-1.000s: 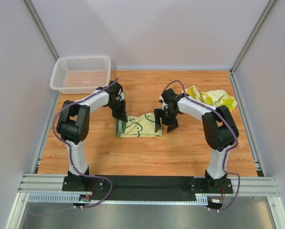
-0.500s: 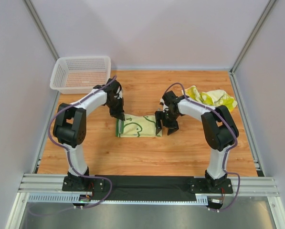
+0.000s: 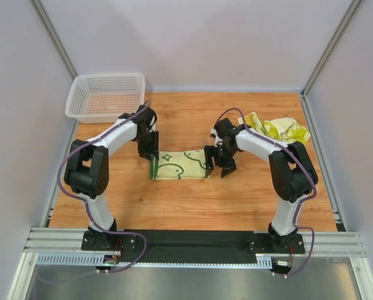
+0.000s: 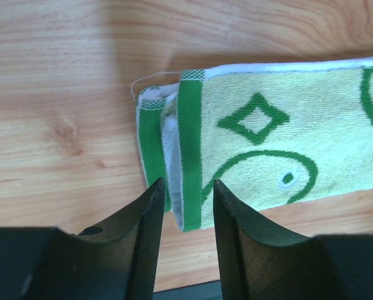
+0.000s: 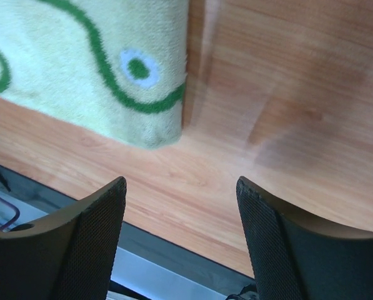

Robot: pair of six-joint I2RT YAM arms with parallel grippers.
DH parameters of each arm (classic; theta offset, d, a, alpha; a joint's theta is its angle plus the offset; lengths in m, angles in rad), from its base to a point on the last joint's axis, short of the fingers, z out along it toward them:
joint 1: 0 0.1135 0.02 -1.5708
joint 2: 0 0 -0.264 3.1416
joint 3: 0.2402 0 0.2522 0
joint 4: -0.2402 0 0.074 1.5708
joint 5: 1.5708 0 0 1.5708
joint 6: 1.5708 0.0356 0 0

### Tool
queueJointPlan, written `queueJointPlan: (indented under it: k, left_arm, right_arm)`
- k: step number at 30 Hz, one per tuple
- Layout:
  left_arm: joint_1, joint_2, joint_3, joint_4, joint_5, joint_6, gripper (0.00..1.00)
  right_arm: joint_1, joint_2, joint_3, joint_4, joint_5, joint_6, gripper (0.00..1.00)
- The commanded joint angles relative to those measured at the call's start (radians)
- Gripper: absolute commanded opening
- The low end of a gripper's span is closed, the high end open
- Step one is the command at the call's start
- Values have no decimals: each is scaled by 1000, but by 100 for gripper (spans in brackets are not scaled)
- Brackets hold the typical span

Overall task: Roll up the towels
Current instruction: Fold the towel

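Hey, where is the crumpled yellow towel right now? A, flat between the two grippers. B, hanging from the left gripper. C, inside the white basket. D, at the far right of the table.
D: the crumpled towel lies bunched at the far right of the table, apart from the flat folded towel in the middle.

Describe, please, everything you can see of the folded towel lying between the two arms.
The towel is pale lime-yellow terry cloth with green squiggles, a diamond and a white-ringed dot, and green bands at its left end. Folded in layers into a long strip, not yet rolled, it lies flat on the wooden table. A loose thread trails from one corner. The jaws of the left arm stand apart over that end.
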Motion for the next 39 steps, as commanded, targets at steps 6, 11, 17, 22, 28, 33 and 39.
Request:
queueJointPlan:
  k: [6,11,17,22,28,33,39]
  left_arm:
    - [-20,-130,59,-121,-129,8,44]
    - [-88,-140,54,-115,-23,26,21]
    - [-165,-88,1,-43,103,8,10]
    - [-165,-28,-38,-10,121,5,9]
    - [-126,46,-131,44,95,29,7]
    - [-65,41,-202,84,92,41,7]
    - [-34,25,-209,78,65,66,6]
  right_arm:
    - [0,-140,96,41,-208,6,58]
    - [2,-74,102,135,-411,64,29]
    - [0,49,82,247,-501,120,13]
    - [0,132,40,348,-516,166,13]
    - [-9,192,-10,434,-509,186,12]
    - [-23,250,-68,474,-513,175,10]
    - [-52,250,-129,515,-521,189,10]
